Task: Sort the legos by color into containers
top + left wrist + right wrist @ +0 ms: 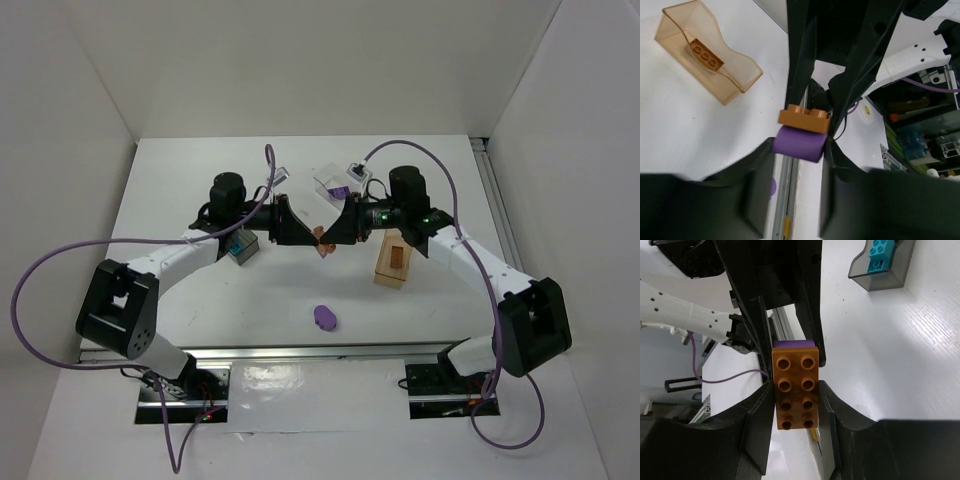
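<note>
Left gripper (799, 148) clamps one purple brick (799, 142). The right gripper (795, 390) clamps the orange brick (795, 392) stuck to it, over mid-table (250, 300). Three boxes stand there: the tan box (385, 275) holds a second orange brick (398, 257), the grey box (880, 280) a teal brick (878, 255), the clear box (322, 180) a purple piece (340, 191). One purple oval (324, 317) lies loose.
</note>
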{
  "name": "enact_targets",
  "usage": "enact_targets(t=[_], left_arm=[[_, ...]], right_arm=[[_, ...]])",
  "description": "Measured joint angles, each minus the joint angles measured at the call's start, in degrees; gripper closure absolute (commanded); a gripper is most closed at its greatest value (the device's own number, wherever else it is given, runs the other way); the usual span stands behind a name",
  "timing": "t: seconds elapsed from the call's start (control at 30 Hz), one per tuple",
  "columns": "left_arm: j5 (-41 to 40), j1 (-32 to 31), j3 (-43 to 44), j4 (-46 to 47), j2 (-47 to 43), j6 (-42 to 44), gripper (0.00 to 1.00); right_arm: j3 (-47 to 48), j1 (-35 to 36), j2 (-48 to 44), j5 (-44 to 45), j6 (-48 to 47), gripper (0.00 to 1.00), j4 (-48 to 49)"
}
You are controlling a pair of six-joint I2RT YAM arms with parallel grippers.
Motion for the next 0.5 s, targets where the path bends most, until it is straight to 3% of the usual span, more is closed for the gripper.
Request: enact_targets(t=[0.1,0.13,0.37,0.5], left_arm=[[0.9,0.0,0.0,1.3,0.4,-1.2,0.85],[1.0,0.0,0.0,1.4,0.5,-1.4,1.0],[0.3,0.0,1.7,-1.2,0.9,-0.5,1.0],[-0.2,2.7,1.6,-2.9,0.9,0.5,1.0]], right_arm=[[0.0,-0.2,0.0,-0.7,-0.2,0.71,0.3],[0.0,-0.2,0.0,-0.7,-0.2,0.71,0.3],[-0.9,-2.6,-0.3,-2.0,1.2,0.73,1.9],[-2.0,-7.5,-2.6,0.1,1.8,0.73,1.4]])
